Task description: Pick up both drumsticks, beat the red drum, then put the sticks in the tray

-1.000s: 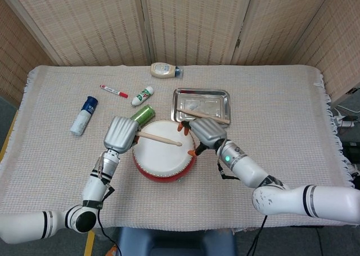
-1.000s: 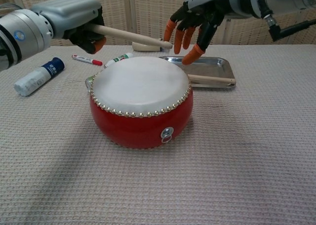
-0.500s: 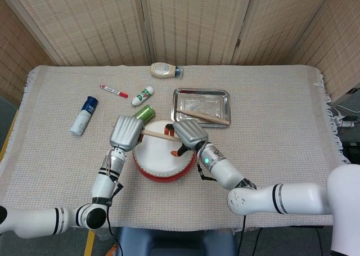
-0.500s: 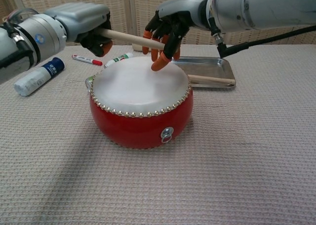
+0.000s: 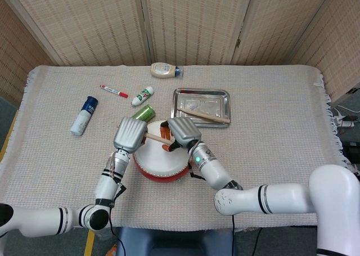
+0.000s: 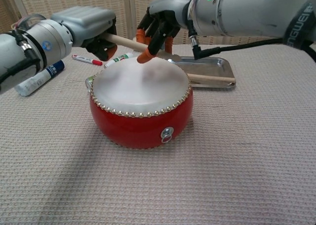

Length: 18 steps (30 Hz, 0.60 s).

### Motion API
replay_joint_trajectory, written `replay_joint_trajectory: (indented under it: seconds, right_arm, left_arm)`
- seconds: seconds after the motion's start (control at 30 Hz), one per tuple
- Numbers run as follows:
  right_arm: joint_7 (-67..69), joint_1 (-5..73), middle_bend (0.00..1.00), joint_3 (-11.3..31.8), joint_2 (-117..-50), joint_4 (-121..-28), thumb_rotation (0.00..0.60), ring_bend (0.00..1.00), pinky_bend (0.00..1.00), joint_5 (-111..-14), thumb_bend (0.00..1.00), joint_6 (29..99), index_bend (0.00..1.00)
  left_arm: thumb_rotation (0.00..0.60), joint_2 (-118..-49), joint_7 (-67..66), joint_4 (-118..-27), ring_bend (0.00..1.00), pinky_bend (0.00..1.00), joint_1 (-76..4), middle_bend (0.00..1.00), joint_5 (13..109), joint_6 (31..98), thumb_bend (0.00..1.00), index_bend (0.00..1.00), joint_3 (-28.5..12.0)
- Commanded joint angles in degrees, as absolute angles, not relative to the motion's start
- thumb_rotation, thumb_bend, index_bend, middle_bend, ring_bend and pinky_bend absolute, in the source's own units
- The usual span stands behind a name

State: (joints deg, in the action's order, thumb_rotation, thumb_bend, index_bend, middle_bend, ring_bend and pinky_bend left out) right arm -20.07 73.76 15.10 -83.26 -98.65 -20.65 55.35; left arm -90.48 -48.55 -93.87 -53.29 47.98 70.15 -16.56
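Two hands crowd the far rim of the red drum (image 6: 140, 106). The left hand (image 6: 94, 29) is wrapped tight round one drumstick (image 6: 126, 41), whose shaft runs level over the drumhead toward the right hand (image 6: 158, 24). That hand hangs with fingers (image 6: 143, 57) curled downward around or just beside the free end of the stick; whether they actually clasp it cannot be told from either view. The second drumstick (image 5: 202, 116) already lies in the tray (image 5: 221, 94), which sits just behind the drum near the middle of the tabletop.

The likely trouble is a tug between the hands: if one pulls while the other grips, the stick could twist loose and roll off the drumhead. The right hand's fingers also sit low enough to knock the skin or drum rim.

Room is tight toward the far left corner, where a green can (image 5: 144, 113) touches the drum. The near edge and right side lie open.
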Motion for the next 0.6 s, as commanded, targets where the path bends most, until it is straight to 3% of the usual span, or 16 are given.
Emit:
replay_joint_trajectory:
  seconds: [0.03, 0.23, 0.4, 0.6]
  right_arm:
    - [-21.39, 74.12, 0.64, 15.46, -85.44, -97.18, 0.6, 0.54, 0.64, -20.5, 0.2, 56.8, 0.68]
    - [-23.66, 74.16, 0.68, 15.92, -88.32, -95.73, 0.6, 0.58, 0.68, -20.2, 0.28, 59.04, 0.74]
    - [-25.51, 73.9, 0.72, 16.34, -89.64, -95.35, 0.6, 0.63, 0.75, -20.39, 0.42, 60.54, 0.78]
    - [-25.73, 72.55, 0.77, 17.38, -89.75, -95.54, 0.6, 0.68, 0.8, -21.87, 0.48, 61.04, 0.86]
  left_arm:
    - [0.6, -90.65, -48.75, -93.77, 1.0, 1.0, -53.43, 1.0, 48.27, 70.45, 0.6, 0.98, -16.32]
    - [0.6, -91.03, -49.15, -93.73, 1.0, 1.0, -53.68, 1.0, 48.9, 71.04, 0.61, 0.97, -15.9]
    - [0.6, -91.14, -49.06, -93.87, 1.0, 1.0, -53.64, 1.0, 49.97, 71.65, 0.6, 0.93, -15.53]
    - [0.6, -91.0, -48.66, -93.79, 1.0, 1.0, -53.46, 0.99, 51.21, 71.67, 0.6, 0.82, -14.9]
